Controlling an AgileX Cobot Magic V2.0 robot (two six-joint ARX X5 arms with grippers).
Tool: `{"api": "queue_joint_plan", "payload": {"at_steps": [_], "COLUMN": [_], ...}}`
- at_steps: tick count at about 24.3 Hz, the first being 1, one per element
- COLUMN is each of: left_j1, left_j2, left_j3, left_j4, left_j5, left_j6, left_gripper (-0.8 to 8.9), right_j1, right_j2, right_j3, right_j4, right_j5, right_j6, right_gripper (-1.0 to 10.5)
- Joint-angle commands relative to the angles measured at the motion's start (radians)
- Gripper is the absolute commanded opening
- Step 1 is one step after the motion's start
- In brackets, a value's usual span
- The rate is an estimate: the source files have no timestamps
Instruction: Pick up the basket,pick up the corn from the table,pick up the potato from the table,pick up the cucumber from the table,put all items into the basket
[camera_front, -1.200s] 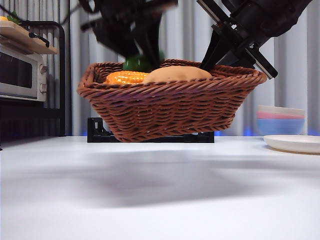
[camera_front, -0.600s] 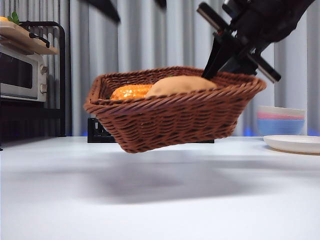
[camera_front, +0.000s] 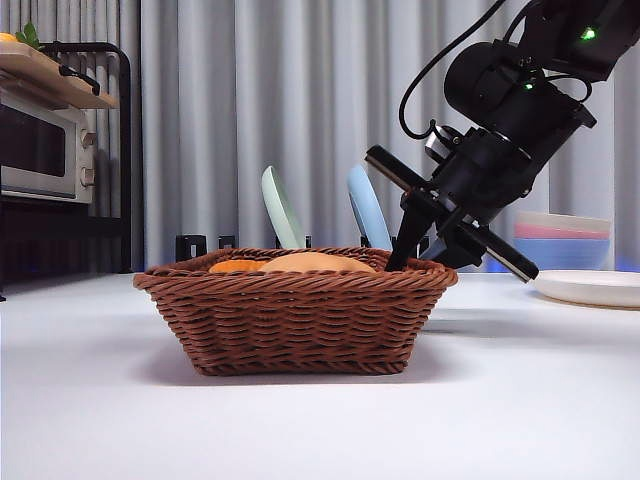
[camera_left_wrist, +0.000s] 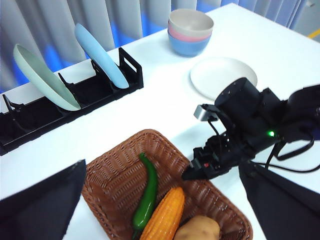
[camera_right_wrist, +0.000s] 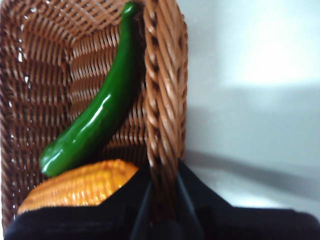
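Brown woven wicker basket flat on plain white table, holding glossy green cucumber, orange-yellow corn cob and tan potato. Right pincer clamped on basket's braided rim. Left pincer above basket, spread wide. Plate rack, stacked bowls and white plate behind basket.

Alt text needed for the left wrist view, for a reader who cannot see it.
A brown wicker basket sits on the white table, holding a green cucumber, a corn cob and a potato. The right gripper clamps its rim. Behind are a plate rack, stacked bowls and a white plate.
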Motion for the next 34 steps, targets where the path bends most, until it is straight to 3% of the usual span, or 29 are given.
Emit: {"api": "queue_joint_plan", "payload": {"at_steps": [1,3,5,8,10,12,13,17,21,28,34], "left_j1": [0.002,0.002,0.003,0.004,0.015,0.016,0.017,0.016,0.016,0.016,0.014], "left_j2": [0.002,0.002,0.002,0.002,0.002,0.001,-0.004,-0.031,-0.104,-0.357,-0.612], "left_j3": [-0.004,-0.004,-0.004,-0.004,-0.004,-0.004,-0.004,-0.013,-0.085,-0.399,-0.703], "left_j4": [-0.003,-0.011,-0.035,-0.069,-0.084,-0.083,-0.077,-0.056,-0.006,0.161,0.236], "left_j5": [-0.010,-0.044,-0.114,-0.209,-0.211,-0.211,-0.212,-0.212,-0.212,-0.220,-0.243], "left_j6": [0.033,0.056,0.076,0.127,0.158,0.164,0.164,0.163,0.163,0.154,0.116], "left_gripper": [6.24,6.24,5.91,3.10,-0.07,-0.08,-0.08,-0.08,-0.08,-0.08,-0.08], "right_j1": [-0.002,-0.018,-0.026,-0.038,-0.038,-0.037,-0.036,-0.024,0.023,0.201,0.344], "right_j2": [-0.016,-0.058,-0.120,-0.248,-0.333,-0.417,-0.456,-0.563,-0.652,-0.859,-1.079], "right_j3": [-0.001,-0.001,-0.001,-0.001,-0.001,-0.001,-0.001,-0.001,-0.004,-0.115,-0.254], "right_j4": [-0.045,-0.077,-0.109,-0.168,-0.196,-0.221,-0.230,-0.256,-0.291,-0.255,-0.250], "right_j5": [0.003,0.007,0.042,0.094,0.128,0.154,0.166,0.241,0.381,0.610,0.742], "right_j6": [-0.047,-0.084,-0.124,-0.194,-0.242,-0.306,-0.332,-0.380,-0.434,-0.447,-0.428], "right_gripper": [2.3,4.0,4.2,4.1,3.3,0.4,-0.1,-0.1,-0.1,-0.1,-0.1]}}
